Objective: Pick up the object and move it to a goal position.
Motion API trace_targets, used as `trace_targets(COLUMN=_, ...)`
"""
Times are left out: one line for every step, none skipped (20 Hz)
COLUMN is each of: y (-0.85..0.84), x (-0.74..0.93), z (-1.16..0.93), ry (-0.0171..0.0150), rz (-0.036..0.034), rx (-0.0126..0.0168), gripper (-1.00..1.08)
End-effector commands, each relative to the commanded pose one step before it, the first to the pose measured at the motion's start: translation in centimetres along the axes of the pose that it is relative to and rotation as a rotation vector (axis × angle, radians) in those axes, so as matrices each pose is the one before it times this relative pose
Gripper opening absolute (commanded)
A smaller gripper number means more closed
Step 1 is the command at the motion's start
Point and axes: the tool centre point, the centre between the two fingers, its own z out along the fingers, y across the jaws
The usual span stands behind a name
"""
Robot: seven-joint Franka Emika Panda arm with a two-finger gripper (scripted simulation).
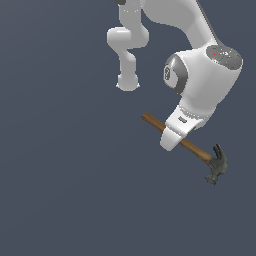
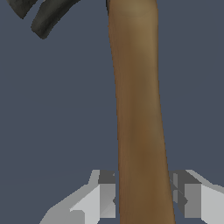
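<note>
The hammer (image 1: 196, 149) has a slim brown wooden handle and a dark grey claw head (image 1: 216, 167). In the exterior view it lies slantwise, head toward the exterior view's right. My gripper (image 1: 170, 141) sits over the middle of the handle, and the white hand hides that part. In the wrist view the handle (image 2: 138, 109) runs between my two fingers, with the gripper (image 2: 143, 199) straddling it. Both pads (image 2: 108, 199) stand clear of its sides. Part of the dark claw (image 2: 50, 15) shows at the picture's edge. The gripper is open around the handle.
The ground is a plain dark blue-grey surface (image 1: 60, 175). The arm's white links and base (image 1: 127, 82) stand behind the hammer.
</note>
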Motion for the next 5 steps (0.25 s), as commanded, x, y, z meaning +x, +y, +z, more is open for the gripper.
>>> trace_targets(y=-0.003, x=0.421, z=-0.690, ry=0.00275, rz=0.00061, rx=-0.00170, gripper=-1.00)
trace_targets(y=-0.006, x=0.093, z=-0.047, ry=-0.00068, rz=-0.00002, rx=-0.00009, gripper=-1.00)
trace_targets(y=0.005, x=0.051, z=-0.046, ry=0.00000, rz=0.00000, rx=0.00000, gripper=-1.00)
trace_targets(y=0.011, x=0.026, z=-0.010, ry=0.00000, rz=0.00000, rx=0.00000, gripper=-1.00)
trace_targets(y=0.007, x=0.006, z=0.005, ry=0.00000, rz=0.00000, rx=0.00000, gripper=-1.00)
